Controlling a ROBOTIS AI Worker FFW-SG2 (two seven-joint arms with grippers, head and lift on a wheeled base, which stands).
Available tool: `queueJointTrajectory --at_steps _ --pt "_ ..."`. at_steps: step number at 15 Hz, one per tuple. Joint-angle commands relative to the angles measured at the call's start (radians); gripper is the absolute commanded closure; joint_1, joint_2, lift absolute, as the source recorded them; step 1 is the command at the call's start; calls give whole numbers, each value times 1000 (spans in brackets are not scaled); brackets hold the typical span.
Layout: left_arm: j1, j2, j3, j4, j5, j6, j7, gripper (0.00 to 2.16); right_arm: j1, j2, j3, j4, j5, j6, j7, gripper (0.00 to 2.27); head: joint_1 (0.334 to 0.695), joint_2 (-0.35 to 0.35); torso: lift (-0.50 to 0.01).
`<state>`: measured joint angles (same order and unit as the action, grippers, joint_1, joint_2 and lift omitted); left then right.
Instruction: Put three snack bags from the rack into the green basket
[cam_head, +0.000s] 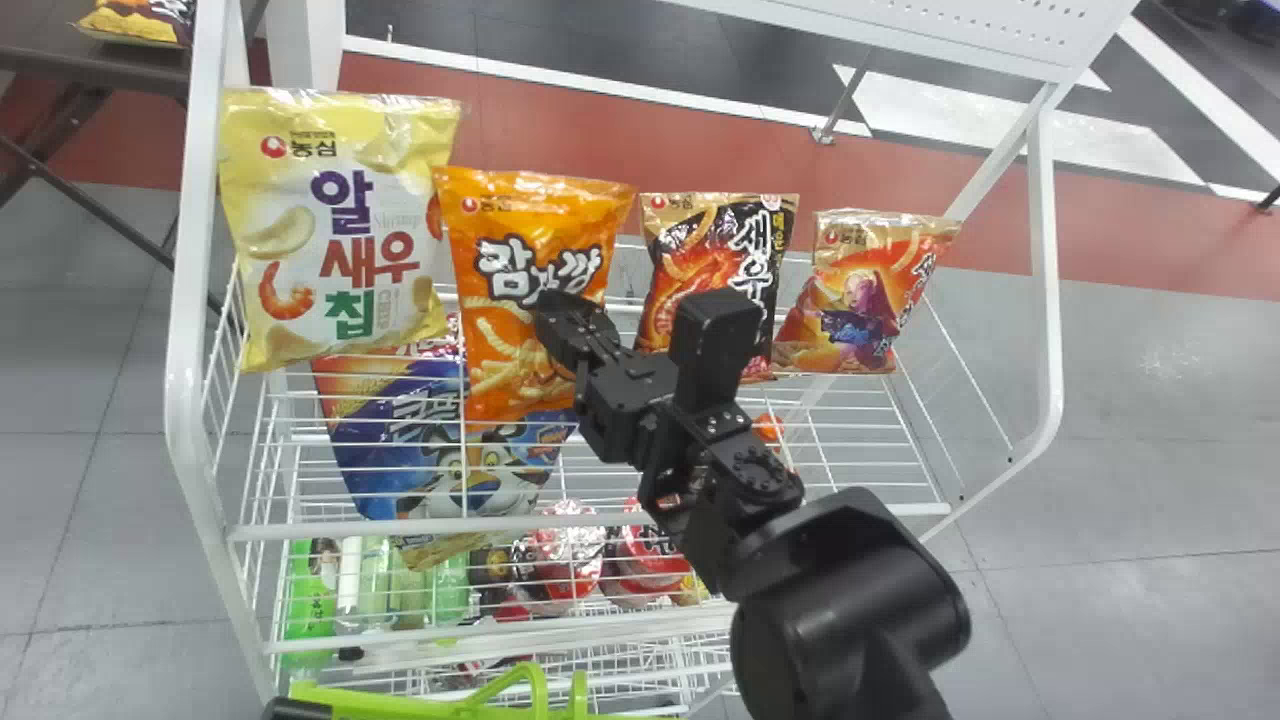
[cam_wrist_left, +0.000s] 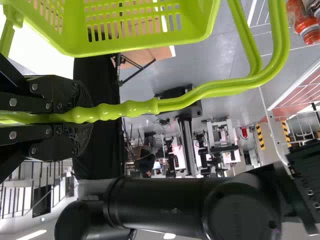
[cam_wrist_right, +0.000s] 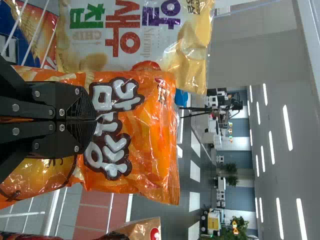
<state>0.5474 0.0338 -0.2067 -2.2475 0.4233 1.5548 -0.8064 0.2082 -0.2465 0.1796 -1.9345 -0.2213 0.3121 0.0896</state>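
In the head view my right gripper (cam_head: 562, 335) is at the front of the orange snack bag (cam_head: 535, 235) on the rack. The right wrist view shows my right gripper (cam_wrist_right: 95, 120) shut on the orange bag (cam_wrist_right: 150, 135), its front creased around the fingertips. The yellow snack bag (cam_head: 340, 230) stands left of it; a black-and-red bag (cam_head: 700, 240) and an orange-red bag (cam_head: 860, 290) stand to its right. At the bottom edge lies the green basket (cam_head: 400, 703). My left gripper (cam_wrist_left: 82, 117) is shut on the handle of the basket (cam_wrist_left: 135, 47).
The white rack's frame (cam_head: 1045, 300) rises on both sides. Below the upper bags are a blue cereal bag (cam_head: 400, 450), red packs (cam_head: 570, 555) and green bottles (cam_head: 310, 600). A dark table (cam_head: 100, 50) stands at the far left.
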Motion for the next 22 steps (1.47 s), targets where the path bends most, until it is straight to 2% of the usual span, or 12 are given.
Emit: queueJointTrajectory --at_steps 1,5,7,10,13,15,17,19,22 --pt "2 1 4 -3 0 0 -5 1889 62 -19 -26 -86 -15 25 2 2236 695 -350 0" --pt "-6 0 0 -7 2 0 9 1889 180 -48 -118 -265 -87 154 22 2236 695 -350 0" --pt "-17 -3 1 -7 2 -3 19 1889 247 -50 -201 -362 -187 261 52 2236 695 -350 0" --pt "-18 -3 7 -7 2 -6 29 1889 320 -54 -290 -477 -214 362 71 2236 695 -350 0" --pt "-18 -3 24 -7 2 -21 38 1885 378 -100 -428 -560 -308 488 105 2236 695 -350 0" --pt "-10 -12 40 -9 2 -34 39 1889 404 -111 -529 -626 -349 608 141 2236 695 -350 0" --pt "2 -14 33 -35 -3 -52 58 1889 412 -91 -614 -673 -349 773 220 2236 695 -350 0" --pt "3 -18 24 -38 -12 -52 62 1889 430 -25 -706 -698 -351 911 360 2236 695 -350 0" --pt "5 -23 20 -38 -14 -58 69 1889 450 -7 -756 -687 -371 1092 473 2236 695 -350 0"
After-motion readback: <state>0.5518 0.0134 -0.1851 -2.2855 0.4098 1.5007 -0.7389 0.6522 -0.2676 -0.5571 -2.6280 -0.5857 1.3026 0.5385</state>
